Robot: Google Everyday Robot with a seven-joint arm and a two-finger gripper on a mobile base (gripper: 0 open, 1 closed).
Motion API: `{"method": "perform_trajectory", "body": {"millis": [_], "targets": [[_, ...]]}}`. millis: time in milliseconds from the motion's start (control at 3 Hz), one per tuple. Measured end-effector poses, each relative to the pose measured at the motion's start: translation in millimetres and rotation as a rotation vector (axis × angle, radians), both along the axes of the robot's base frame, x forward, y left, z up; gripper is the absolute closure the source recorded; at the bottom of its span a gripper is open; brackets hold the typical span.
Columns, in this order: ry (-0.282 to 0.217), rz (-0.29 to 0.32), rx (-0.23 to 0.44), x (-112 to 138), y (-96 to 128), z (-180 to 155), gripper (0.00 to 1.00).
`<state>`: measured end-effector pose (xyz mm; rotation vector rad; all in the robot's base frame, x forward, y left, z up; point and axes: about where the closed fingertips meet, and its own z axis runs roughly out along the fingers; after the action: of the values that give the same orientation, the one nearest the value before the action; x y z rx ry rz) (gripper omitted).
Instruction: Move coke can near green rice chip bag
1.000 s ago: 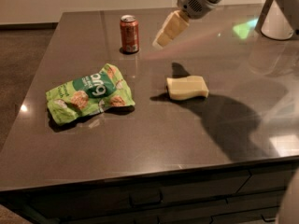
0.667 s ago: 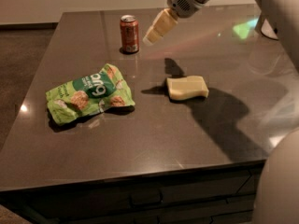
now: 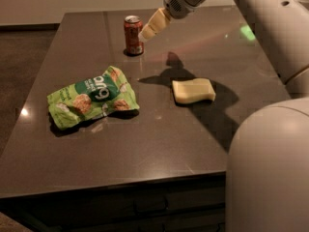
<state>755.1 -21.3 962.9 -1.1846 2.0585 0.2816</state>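
Note:
The coke can (image 3: 133,35) stands upright at the far middle of the dark table (image 3: 159,144). It is red-orange with a silver top rim. The green rice chip bag (image 3: 92,99) lies flat on the left part of the table, nearer than the can and well apart from it. My gripper (image 3: 146,34) hangs just to the right of the can, at about the can's height, with its cream tips pointing down-left toward it. It holds nothing.
A pale yellow sponge-like block (image 3: 193,90) lies right of centre on the table. My arm (image 3: 270,28) crosses the upper right and its large white body (image 3: 270,168) fills the lower right corner. The table's front edge runs along the bottom.
My gripper has moved left and down, from right of the can to right beside it. The arm's body now fills more of the right side. Can, bag and block have not moved.

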Motion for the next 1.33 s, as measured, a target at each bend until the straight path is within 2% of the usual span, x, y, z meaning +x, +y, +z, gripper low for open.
{"method": "perform_trajectory", "body": {"millis": [1333], "targets": [[0.051, -0.07, 0.052, 48, 37, -19, 0.0]]}}
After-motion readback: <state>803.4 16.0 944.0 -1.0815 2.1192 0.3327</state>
